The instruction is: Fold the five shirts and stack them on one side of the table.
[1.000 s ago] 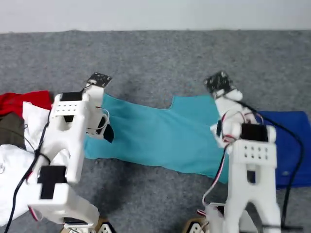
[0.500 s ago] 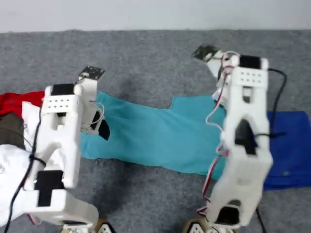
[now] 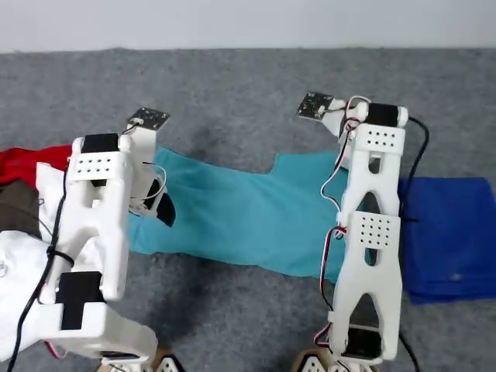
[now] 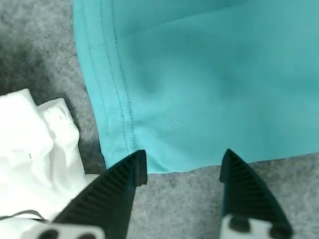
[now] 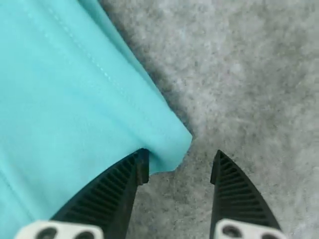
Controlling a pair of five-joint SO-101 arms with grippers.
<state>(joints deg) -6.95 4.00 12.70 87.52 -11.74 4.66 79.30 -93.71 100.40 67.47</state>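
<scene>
Grey felt covers your tabletop (image 3: 232,85); the teal shirt (image 3: 248,221) lies spread across its middle. Your left jaws stand open over one shirt corner, your right jaws open over another, gripping nothing.

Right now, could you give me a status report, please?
Left claw open over teal shirt edge. Right claw open at its corner. Shirt flat, folded in half lengthwise. White shirt beside left claw.

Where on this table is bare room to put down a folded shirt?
Bare table runs along the far side, between the teal shirt and the wall. A smaller patch lies before it, between the left arm and the right arm. Crowded: shirt pile at left, blue shirt at right.
</scene>
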